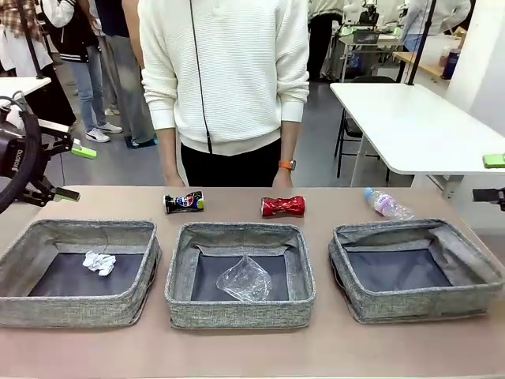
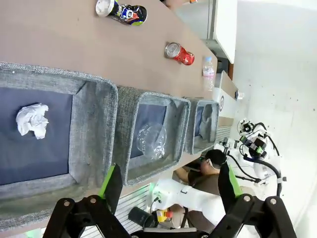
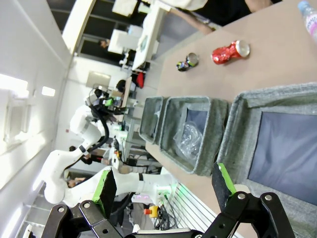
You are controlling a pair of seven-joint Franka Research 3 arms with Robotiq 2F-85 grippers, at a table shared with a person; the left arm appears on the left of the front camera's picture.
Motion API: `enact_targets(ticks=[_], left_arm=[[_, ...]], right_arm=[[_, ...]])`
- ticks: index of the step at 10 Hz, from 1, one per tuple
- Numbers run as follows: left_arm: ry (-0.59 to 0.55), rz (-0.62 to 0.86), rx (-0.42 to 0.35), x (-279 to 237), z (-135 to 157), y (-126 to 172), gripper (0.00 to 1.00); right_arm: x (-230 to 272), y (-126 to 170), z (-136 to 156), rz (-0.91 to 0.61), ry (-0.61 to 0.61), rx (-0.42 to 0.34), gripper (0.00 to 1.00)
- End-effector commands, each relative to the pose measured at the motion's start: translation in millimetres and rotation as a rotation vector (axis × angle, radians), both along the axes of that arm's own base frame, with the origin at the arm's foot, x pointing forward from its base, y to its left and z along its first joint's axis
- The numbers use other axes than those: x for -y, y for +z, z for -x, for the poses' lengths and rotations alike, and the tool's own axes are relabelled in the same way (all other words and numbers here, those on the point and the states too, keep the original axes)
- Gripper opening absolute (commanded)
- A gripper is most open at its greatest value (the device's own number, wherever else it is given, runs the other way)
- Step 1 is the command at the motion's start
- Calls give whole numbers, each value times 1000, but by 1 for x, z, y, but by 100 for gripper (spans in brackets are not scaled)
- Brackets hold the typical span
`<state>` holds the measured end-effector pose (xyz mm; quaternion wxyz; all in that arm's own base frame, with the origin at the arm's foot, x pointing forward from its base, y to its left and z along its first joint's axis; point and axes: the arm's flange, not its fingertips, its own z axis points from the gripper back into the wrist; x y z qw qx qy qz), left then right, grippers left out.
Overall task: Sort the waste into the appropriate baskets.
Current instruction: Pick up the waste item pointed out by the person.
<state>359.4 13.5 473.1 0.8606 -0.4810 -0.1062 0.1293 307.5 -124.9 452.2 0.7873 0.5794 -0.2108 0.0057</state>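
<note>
Standing wide apart, left fingers (image 2: 111,186), right fingers (image 3: 105,191), both holding nothing

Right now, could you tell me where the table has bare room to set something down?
The widest free patch is the table strip along the near edge, before all three baskets. Another lies behind the left basket, left of the dark-blue can. The right basket holds nothing. The far edge is crowded: dark-blue can, red can, bottle. Gaps between baskets are narrow.
</note>
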Motion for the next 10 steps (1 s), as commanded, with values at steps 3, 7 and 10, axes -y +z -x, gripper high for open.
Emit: enact_targets(ticks=[3, 7, 10], left_arm=[[-7, 21, 27, -3, -1, 0, 100], [-7, 21, 27, -3, -1, 0, 100], [-7, 21, 27, -3, -1, 0, 100]], right_arm=[[0, 3, 1, -7, 0, -13, 100], [0, 3, 1, -7, 0, -13, 100], [0, 3, 1, -7, 0, -13, 100]])
